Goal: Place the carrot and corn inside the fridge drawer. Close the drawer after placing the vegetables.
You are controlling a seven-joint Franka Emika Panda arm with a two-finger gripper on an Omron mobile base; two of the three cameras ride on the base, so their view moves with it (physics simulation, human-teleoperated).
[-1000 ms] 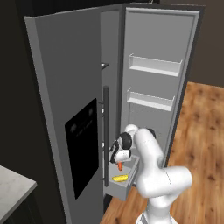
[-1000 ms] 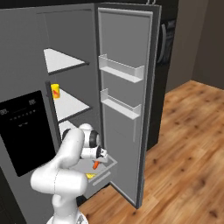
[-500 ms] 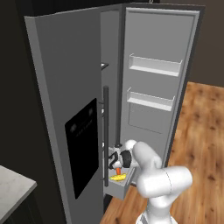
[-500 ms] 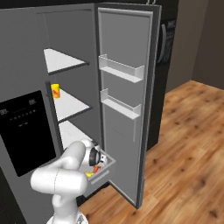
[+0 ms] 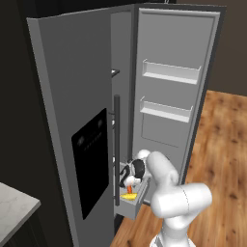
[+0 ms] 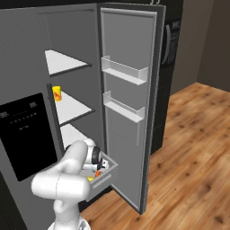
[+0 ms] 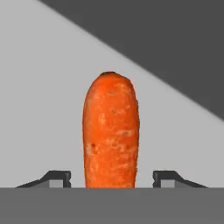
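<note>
**Carrot let go over the open drawer**

Low at the foot of the fridge, we have our gripper [image 7: 112,178] reaching down into the fridge drawer [image 5: 134,206], which stands pulled out. Half a second ago the fingers were closed on the carrot; now, in the hand view, the two fingertips [image 7: 56,177] stand apart with clear gaps on both sides of the carrot [image 7: 111,135], so we read the gripper as opened and the carrot as released. It sits upright between the tips against the pale drawer interior; we cannot tell whether it has settled on the bottom.

From the left base view the carrot [image 5: 129,185] shows as an orange sliver just above the corn [image 5: 128,196], which lies in the drawer already.

With both vegetables in or over the bin, we judge the placing nearly finished. What remains is to lift clear and push the drawer front shut.
</note>
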